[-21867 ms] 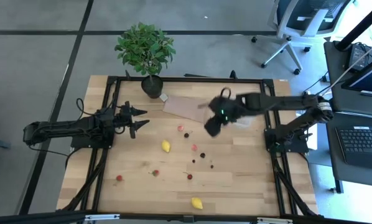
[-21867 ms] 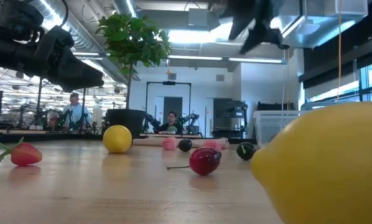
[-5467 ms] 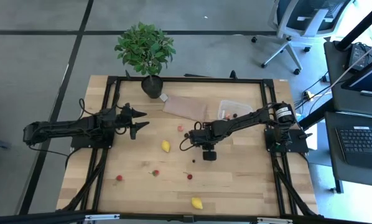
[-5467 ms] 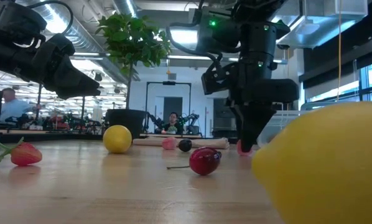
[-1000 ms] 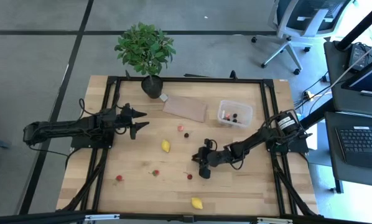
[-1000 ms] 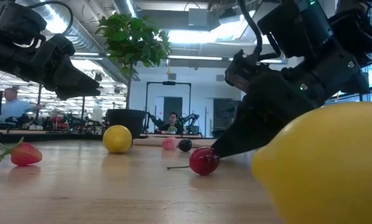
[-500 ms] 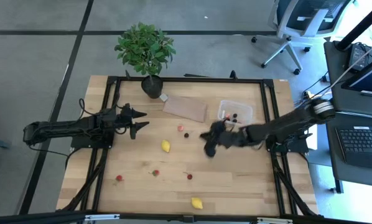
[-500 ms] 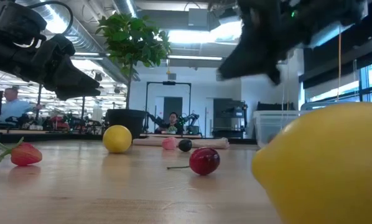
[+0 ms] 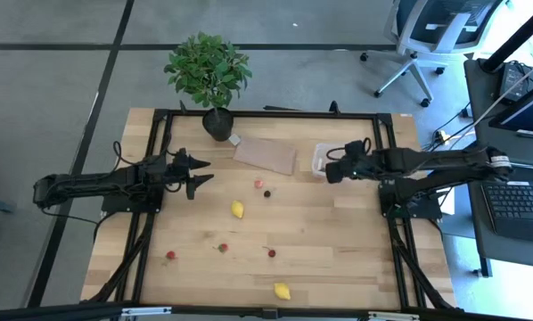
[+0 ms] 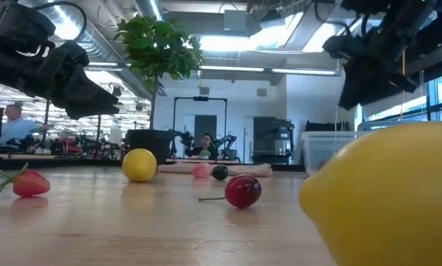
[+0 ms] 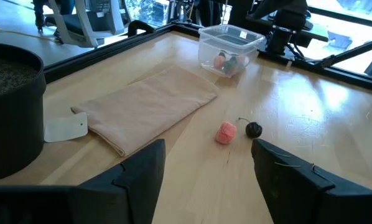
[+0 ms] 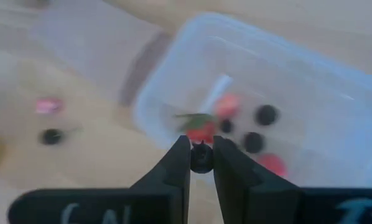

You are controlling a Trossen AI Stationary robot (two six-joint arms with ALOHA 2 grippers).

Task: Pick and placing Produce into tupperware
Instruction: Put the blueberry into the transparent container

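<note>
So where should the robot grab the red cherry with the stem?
By the red cherry's round body, coming straight down from above and squeezing both sides. Its thin stem lies flat on the table, too skinny to pinch. The right pincer holds a dark berry over the tupperware; the left pincer waits open.

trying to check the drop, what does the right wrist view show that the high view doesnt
Only the right wrist view shows the right hand shut on a small dark fruit piece, hanging above the tupperware, with several dark and red pieces already inside.

Only the high view shows the left hand waiting over the table's left side, the potted plant, and both lemons.

Both show the pink berry and dark cherry beside the brown sheet.
</note>
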